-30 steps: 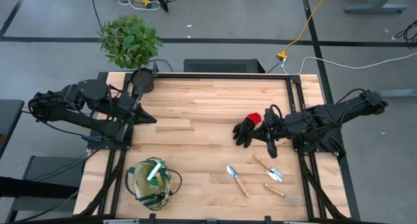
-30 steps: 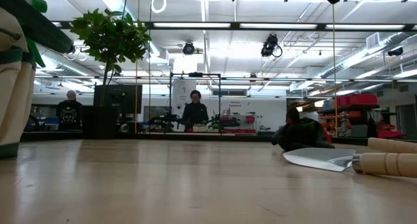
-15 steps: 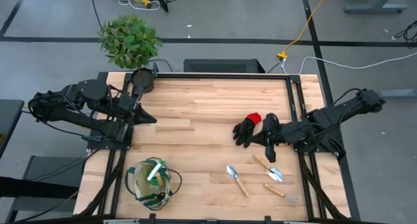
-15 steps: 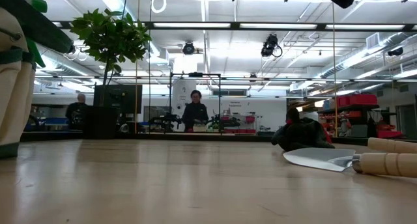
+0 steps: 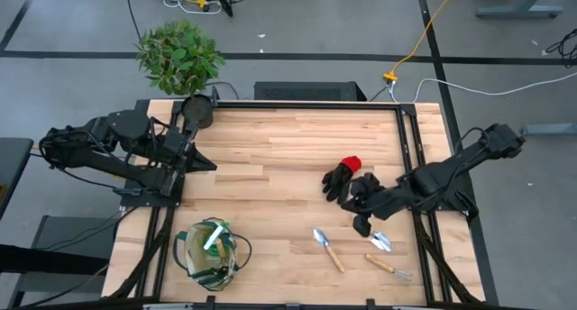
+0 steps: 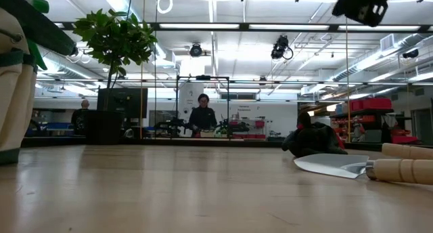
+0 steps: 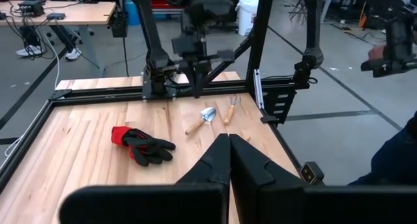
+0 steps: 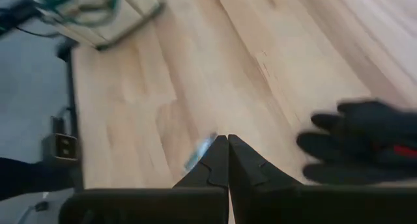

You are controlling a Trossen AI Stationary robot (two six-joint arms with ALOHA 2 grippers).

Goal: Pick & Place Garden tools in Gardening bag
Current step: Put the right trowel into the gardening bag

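The beige gardening bag point(image 5: 212, 253) stands at the near left with a green spray bottle point(image 5: 215, 236) in it. The black glove with red cuff point(image 5: 343, 176) lies on the table right of centre. Two wooden-handled trowels point(image 5: 328, 248) point(image 5: 375, 233) and a hand fork point(image 5: 389, 267) lie near the front right. My right gripper point(image 5: 361, 225) is shut and empty, above the table between the glove and the trowels; its fingers meet in the right wrist view point(image 8: 228, 140). My left gripper point(image 5: 206, 164) is shut and waits at the left edge.
A black pot point(image 5: 196, 110) stands at the table's far left corner, with the leafy plant point(image 5: 180, 56) beyond it. The low view shows a trowel blade point(image 6: 331, 165) and the glove point(image 6: 314, 139) at the right. People stand in the room behind.
My right gripper has gone from beside the glove's cuff toward the table's near edge and a little left, turning as it went. It now hangs between the glove and the trowels. It stays shut. Nothing on the table has moved.
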